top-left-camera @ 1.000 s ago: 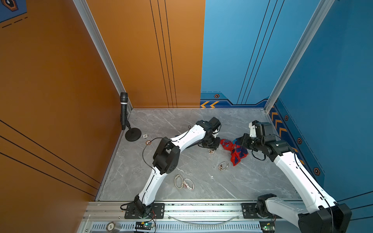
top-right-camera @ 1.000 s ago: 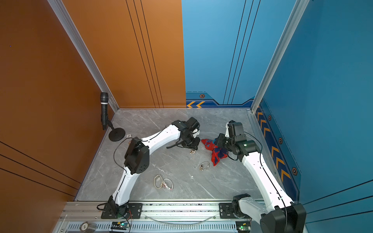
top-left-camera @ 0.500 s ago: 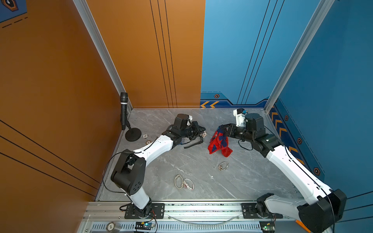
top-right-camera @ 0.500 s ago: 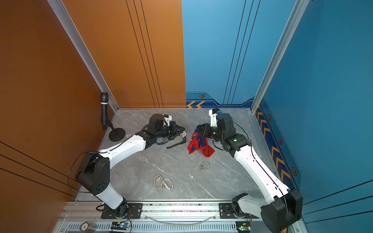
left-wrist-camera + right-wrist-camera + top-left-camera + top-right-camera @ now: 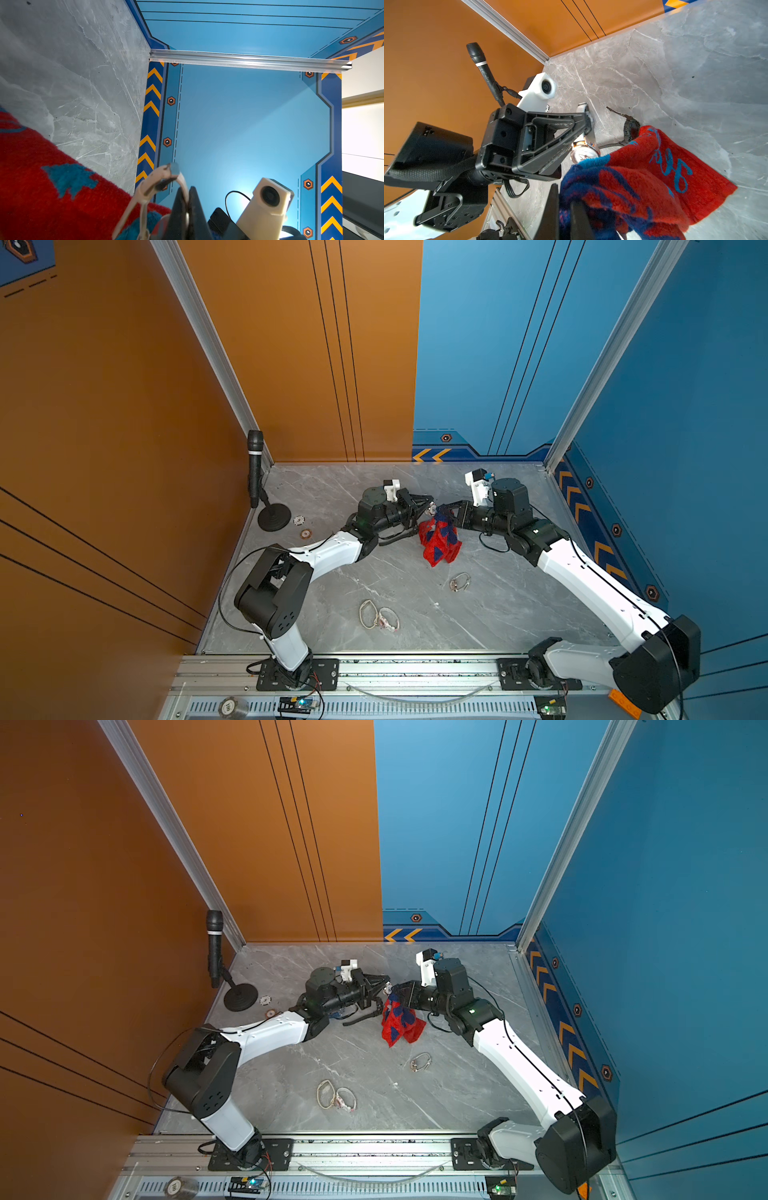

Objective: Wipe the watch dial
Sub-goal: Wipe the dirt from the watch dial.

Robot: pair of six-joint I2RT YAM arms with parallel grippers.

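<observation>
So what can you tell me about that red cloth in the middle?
The cloth is a fluffy, towel-like rag, red with dark blue triangles and light blue writing. The right arm's jaws are shut on its bunched top, and the rest hangs in loose folds toward the grey table. Its upper blue edge appears to touch the dial of the watch held up opposite.

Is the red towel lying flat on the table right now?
No, the red towel hangs bunched, pinched in the right arm's fingers.
</observation>
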